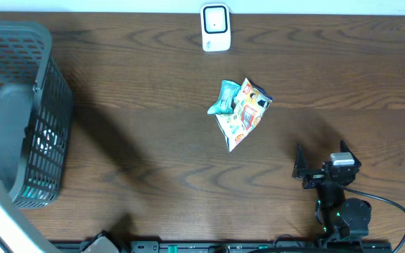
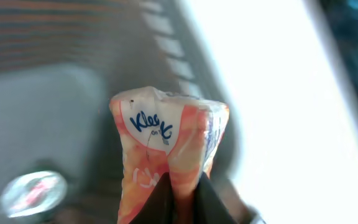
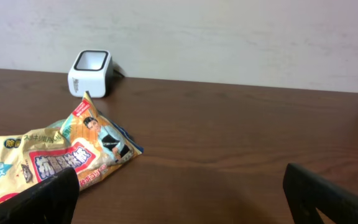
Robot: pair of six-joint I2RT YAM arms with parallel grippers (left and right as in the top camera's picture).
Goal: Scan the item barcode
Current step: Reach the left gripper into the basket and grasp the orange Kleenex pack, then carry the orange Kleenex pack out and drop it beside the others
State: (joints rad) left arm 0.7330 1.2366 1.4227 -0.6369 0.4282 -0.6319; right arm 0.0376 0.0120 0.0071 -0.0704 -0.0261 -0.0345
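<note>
Kleenex tissue pack (image 2: 166,155): clamped in left gripper (image 2: 184,196); right gripper (image 3: 182,199) agape, empty. Handling: present barcode squarely facing scanner (image 1: 216,27).

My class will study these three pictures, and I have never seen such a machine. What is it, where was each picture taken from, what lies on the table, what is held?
Two robot arms, each ending in a two-finger gripper. One picture looks down on the table; the other two come from cameras on the wrists. On the table: a soft packet, a white scanner, a grey basket. The left gripper is shut on a tissue pack; the right gripper is open and empty.
</note>
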